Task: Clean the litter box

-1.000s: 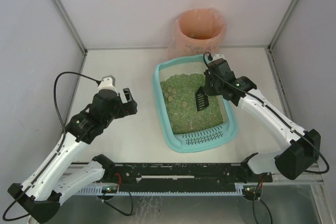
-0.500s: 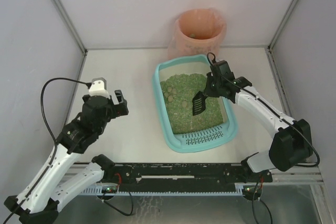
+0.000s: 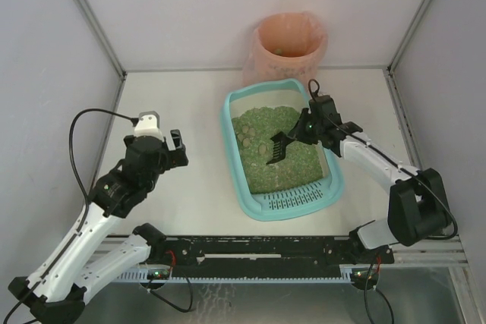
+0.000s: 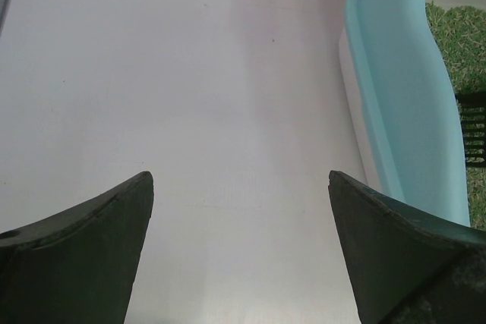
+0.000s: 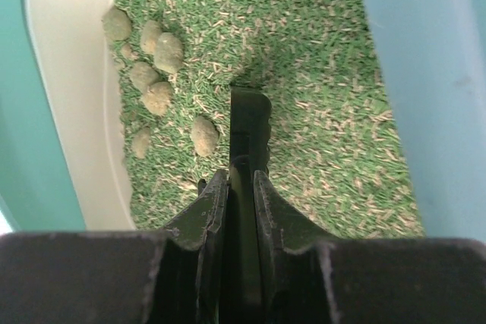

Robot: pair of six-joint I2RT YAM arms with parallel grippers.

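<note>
Since a second ago my right gripper [image 3: 301, 134] has swung the black scoop [image 3: 278, 148] toward nine o'clock inside the litter box [image 3: 292, 201], pinching its handle. That box sits centre-frame, clumps [image 5: 159, 96] at its ten o'clock. My left gripper [image 3: 176, 155] hangs spread at the box's nine o'clock

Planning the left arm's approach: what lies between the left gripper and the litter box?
Nothing: the left wrist view shows only bare table between the open left gripper and the litter box; the top view agrees.
</note>
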